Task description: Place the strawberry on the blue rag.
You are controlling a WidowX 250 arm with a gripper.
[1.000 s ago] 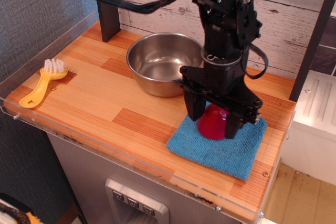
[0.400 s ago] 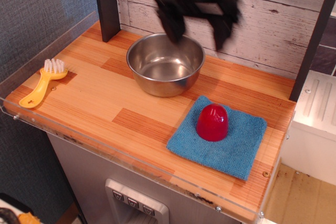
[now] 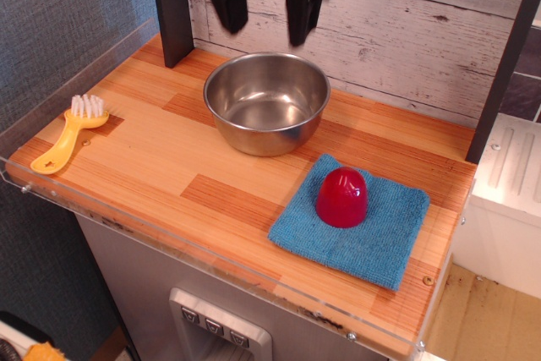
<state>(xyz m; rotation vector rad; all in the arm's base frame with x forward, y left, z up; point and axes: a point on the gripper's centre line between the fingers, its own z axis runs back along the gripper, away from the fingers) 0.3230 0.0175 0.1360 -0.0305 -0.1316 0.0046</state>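
Observation:
The strawberry (image 3: 342,197), a small glossy red dome, sits upright on the blue rag (image 3: 372,238), which lies flat on the right part of the wooden counter. My gripper (image 3: 265,21) is open and empty, high at the top of the view above the back rim of the steel bowl, far from the strawberry. Its two dark fingers (image 3: 228,2) hang apart, slightly blurred.
A steel bowl (image 3: 266,103) stands at the back middle of the counter. A yellow brush (image 3: 71,131) lies at the left edge. A dark post (image 3: 172,6) stands at the back left, another at the right. A clear rim (image 3: 211,251) edges the counter.
My gripper let go of the strawberry on the rag, rose, and moved up and to the left, above the bowl. The strawberry stayed on the rag.

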